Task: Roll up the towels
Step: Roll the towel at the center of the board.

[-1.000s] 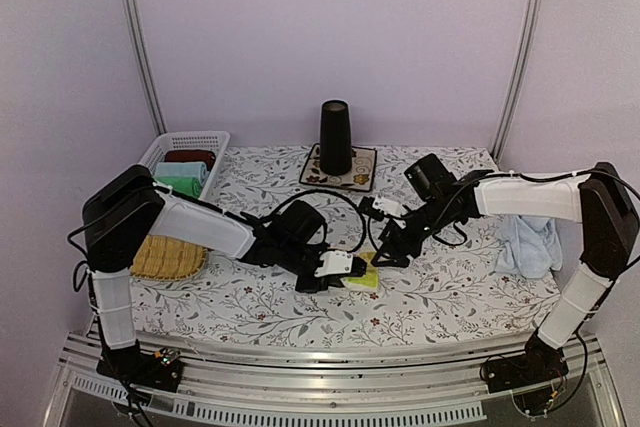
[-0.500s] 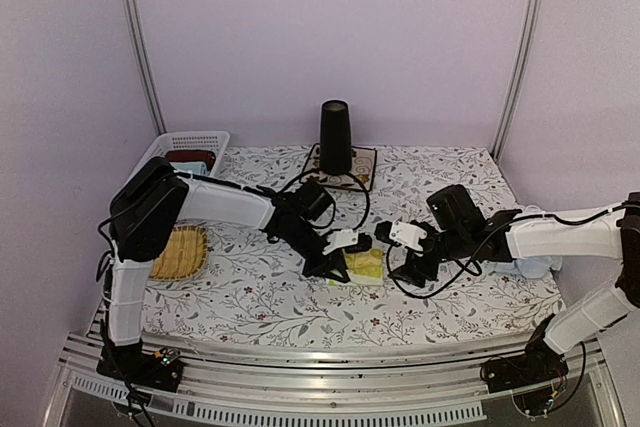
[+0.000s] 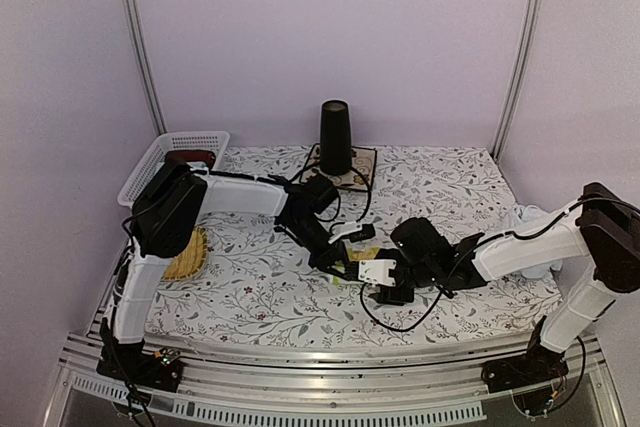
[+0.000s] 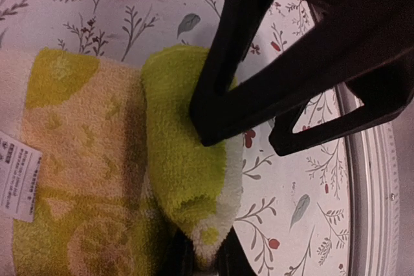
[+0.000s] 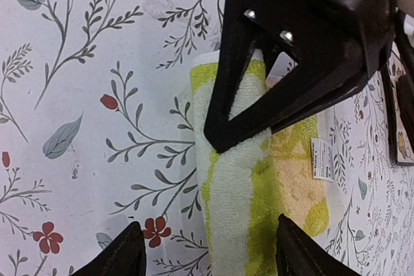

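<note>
Fingers [image 5: 223,105] of the left gripper [image 4: 204,262] are closed tight on the turned-over edge of the yellow-green towel [image 4: 84,159], while the right gripper [image 5: 208,253] stands with its fingertips well apart, one on each side of the same towel's raised fold and, as far as I can see, gripping nothing. From where I stand that towel lies near the middle of the table [image 3: 250,297], a little toward 6 o'clock, and the blue towel [image 3: 522,217] sits in a loose heap out at 3 o'clock, partly behind the right arm. I'd judge the job well under way but not finished: one edge of the yellow-green towel is curled over into a first fat fold, most of it is flat with its label [image 4: 19,176] showing, and the blue one looks untouched. Overhead, the two grippers crowd over the yellow-green towel so only a sliver shows. The left wrist view shows the thick fold and the flat part beside it. The right wrist view shows the open gap of the right fingertips. Only the overhead view takes in the blue towel.
</note>
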You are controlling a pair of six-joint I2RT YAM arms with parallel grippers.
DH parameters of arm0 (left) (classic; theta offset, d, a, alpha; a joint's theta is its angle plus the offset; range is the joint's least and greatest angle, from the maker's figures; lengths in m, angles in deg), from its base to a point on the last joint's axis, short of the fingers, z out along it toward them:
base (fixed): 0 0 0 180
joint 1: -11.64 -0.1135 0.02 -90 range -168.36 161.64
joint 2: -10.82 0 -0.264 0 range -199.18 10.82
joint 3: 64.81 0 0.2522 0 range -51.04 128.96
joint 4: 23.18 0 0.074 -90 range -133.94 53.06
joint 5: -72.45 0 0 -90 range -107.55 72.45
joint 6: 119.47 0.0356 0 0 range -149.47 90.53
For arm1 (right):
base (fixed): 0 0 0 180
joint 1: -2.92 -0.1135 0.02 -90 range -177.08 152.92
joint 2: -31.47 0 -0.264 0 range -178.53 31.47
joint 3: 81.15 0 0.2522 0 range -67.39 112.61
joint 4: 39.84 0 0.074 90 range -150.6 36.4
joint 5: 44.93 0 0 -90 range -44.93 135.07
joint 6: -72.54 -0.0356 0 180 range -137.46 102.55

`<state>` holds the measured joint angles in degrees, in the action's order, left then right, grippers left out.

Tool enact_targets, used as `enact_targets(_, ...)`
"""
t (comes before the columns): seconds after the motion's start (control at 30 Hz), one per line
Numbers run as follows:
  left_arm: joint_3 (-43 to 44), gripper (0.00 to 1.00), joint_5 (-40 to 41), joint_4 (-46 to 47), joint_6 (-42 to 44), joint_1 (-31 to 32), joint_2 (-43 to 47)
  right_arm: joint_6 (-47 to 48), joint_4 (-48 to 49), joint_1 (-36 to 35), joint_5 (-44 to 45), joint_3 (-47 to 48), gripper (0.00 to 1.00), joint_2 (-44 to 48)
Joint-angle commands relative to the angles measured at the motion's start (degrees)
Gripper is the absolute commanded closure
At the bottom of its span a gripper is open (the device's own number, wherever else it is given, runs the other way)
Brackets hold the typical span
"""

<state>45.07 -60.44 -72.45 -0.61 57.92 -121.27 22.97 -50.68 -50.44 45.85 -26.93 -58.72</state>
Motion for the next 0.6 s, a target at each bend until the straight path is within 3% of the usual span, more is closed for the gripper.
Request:
enact_targets(0.0,2.5,0.92,-4.4,-8.0,-3.0,-1.6,-4.0,1.2,3.3,-1.1,3.8,3.3,0.33,-4.7)
enact_targets(0.37,2.0,0.91,-4.7,-8.6,-3.2,-2.1,-4.5,2.7,4.2,-1.9,8.9,5.9,0.43,-10.0)
enact_targets(0.57,2.1,0.86,-4.4,-8.4,-3.4,-2.4,-4.6,1.8,2.2,-1.9,7.1,7.1,0.74,-10.9)
